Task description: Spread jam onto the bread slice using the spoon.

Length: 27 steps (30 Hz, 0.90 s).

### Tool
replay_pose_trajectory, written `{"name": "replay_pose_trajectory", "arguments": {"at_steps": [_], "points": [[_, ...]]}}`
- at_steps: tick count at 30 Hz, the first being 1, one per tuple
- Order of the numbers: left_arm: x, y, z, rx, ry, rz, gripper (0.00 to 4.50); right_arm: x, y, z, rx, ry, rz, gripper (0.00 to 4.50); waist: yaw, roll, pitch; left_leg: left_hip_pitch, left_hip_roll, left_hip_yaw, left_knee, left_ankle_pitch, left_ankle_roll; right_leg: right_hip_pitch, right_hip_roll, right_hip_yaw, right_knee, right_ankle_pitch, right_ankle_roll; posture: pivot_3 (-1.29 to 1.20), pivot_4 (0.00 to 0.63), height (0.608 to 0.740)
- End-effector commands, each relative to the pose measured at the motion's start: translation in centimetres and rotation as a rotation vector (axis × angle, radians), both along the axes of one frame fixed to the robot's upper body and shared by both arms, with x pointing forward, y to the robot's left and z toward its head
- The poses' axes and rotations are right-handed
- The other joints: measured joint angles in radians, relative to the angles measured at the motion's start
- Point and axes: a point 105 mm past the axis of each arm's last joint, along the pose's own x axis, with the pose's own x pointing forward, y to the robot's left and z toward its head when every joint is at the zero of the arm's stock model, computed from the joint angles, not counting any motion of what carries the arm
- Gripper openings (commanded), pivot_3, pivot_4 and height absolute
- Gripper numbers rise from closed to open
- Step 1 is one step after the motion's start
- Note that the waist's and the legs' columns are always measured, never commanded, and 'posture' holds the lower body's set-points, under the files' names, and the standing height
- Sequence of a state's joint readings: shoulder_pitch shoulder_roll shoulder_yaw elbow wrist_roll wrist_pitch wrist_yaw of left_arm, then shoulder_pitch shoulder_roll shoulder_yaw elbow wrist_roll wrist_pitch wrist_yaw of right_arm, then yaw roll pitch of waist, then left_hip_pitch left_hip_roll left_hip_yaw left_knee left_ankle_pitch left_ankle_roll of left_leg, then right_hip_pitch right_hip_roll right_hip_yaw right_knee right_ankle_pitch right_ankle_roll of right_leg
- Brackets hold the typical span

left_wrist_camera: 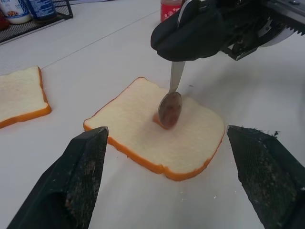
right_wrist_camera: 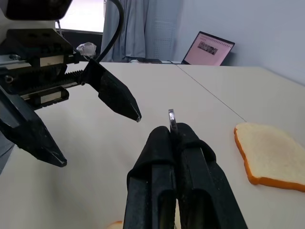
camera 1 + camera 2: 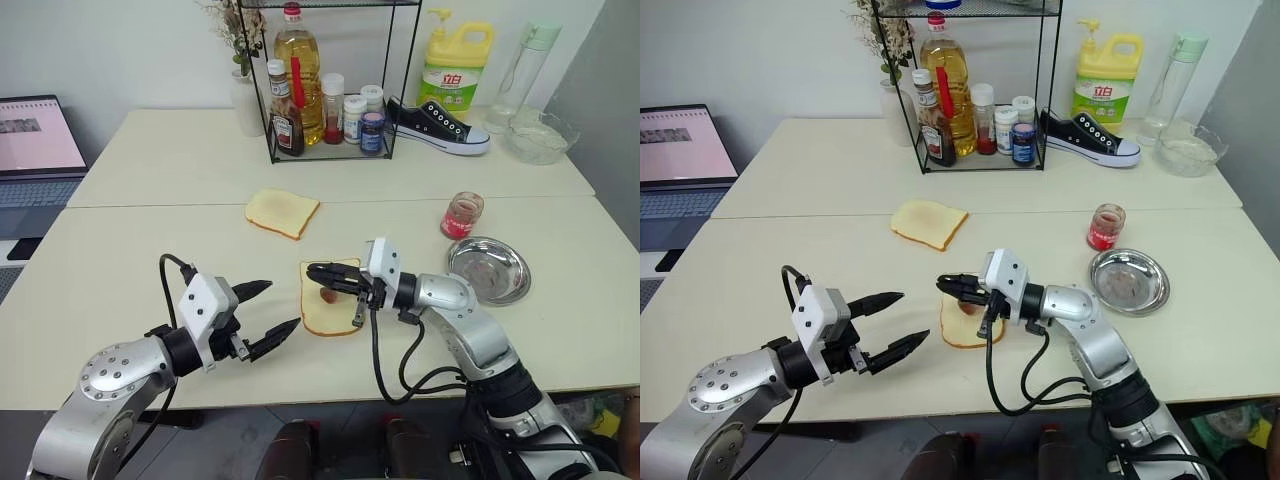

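Note:
The bread slice [image 3: 332, 312] lies flat near the table's front edge, with a small reddish smear of jam [image 3: 328, 295] on its face. My right gripper [image 3: 315, 271] hovers over it, pointing left and shut on the spoon [image 1: 170, 107]. The spoon hangs down with its jam-coated bowl touching the bread. The top of its handle sticks up between the shut fingers [image 2: 162, 167]. My left gripper [image 3: 282, 304] stands open just left of the slice, holding nothing. A glass jar of jam [image 3: 462, 214] stands to the right.
A plain slice [image 3: 282, 212] lies behind the smeared one. The round steel dish [image 3: 488, 268] sits right of my right arm. Along the back are a wire rack of bottles [image 3: 320, 100], a sneaker [image 3: 437, 125], a yellow soap bottle [image 3: 455, 70] and a glass bowl [image 3: 540, 138]. A laptop [image 3: 35, 140] sits far left.

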State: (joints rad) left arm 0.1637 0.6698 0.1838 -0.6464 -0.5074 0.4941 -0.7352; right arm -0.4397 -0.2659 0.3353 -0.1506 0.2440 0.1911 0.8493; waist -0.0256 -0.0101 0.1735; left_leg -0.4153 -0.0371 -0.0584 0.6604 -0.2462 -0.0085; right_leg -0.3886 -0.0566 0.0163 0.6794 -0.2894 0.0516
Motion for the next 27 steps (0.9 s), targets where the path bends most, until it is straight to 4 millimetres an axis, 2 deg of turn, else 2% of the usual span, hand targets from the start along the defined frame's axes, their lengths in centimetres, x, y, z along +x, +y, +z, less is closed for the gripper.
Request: {"name": "replay_pose_trajectory", "arguments": {"at_steps": [1, 10, 12, 19, 24, 27], "points": [[-0.2, -0.2, 0.8, 0.004, -0.032, -0.019, 4.14, -0.8, -0.1, 1.5, 0.046, -0.021, 0.029, 0.04, 0.000, 0.000, 0.000, 0.000, 0.000, 0.000, 0.000, 0.000, 0.000, 0.000, 0.000, 0.000, 0.000, 0.000, 0.000, 0.00, 0.150, 0.740], [-0.1, -0.2, 0.8, 0.004, -0.030, -0.023, 4.14, 0.1, -0.8, 2.2, 0.093, 0.066, -0.021, 0.04, 0.000, 0.000, 0.000, 0.000, 0.000, 0.000, 0.000, 0.000, 0.000, 0.000, 0.000, 0.000, 0.000, 0.000, 0.000, 0.00, 0.150, 0.740], [-0.2, -0.3, 0.7, 0.004, -0.029, -0.024, 4.14, 1.6, -1.5, 3.2, 0.171, 0.190, -0.084, 0.04, 0.000, 0.000, 0.000, 0.000, 0.000, 0.000, 0.000, 0.000, 0.000, 0.000, 0.000, 0.000, 0.000, 0.000, 0.000, 0.00, 0.150, 0.740], [-0.5, -0.4, 0.5, 0.005, -0.020, -0.031, 4.14, 3.2, -2.5, 4.1, 0.346, 0.562, -0.139, 0.04, 0.000, 0.000, 0.000, 0.000, 0.000, 0.000, 0.000, 0.000, 0.000, 0.000, -0.001, 0.001, 0.000, 0.000, 0.000, 0.00, 0.150, 0.740], [-0.5, -0.3, 0.6, 0.011, -0.021, -0.030, 4.14, 3.0, -2.1, 2.6, 0.362, 0.763, -0.118, 0.04, 0.000, 0.000, 0.000, 0.000, 0.000, 0.000, 0.000, 0.000, 0.000, 0.000, -0.001, 0.001, 0.000, 0.000, 0.000, 0.00, 0.150, 0.740], [-0.5, -0.2, 0.6, 0.013, -0.022, -0.029, 4.14, 3.3, -1.9, 1.1, 0.343, 0.799, -0.143, 0.04, -0.001, 0.000, 0.000, 0.000, 0.000, 0.000, -0.001, 0.000, 0.000, 0.000, -0.001, 0.001, 0.000, 0.000, 0.000, 0.00, 0.150, 0.740]]}}
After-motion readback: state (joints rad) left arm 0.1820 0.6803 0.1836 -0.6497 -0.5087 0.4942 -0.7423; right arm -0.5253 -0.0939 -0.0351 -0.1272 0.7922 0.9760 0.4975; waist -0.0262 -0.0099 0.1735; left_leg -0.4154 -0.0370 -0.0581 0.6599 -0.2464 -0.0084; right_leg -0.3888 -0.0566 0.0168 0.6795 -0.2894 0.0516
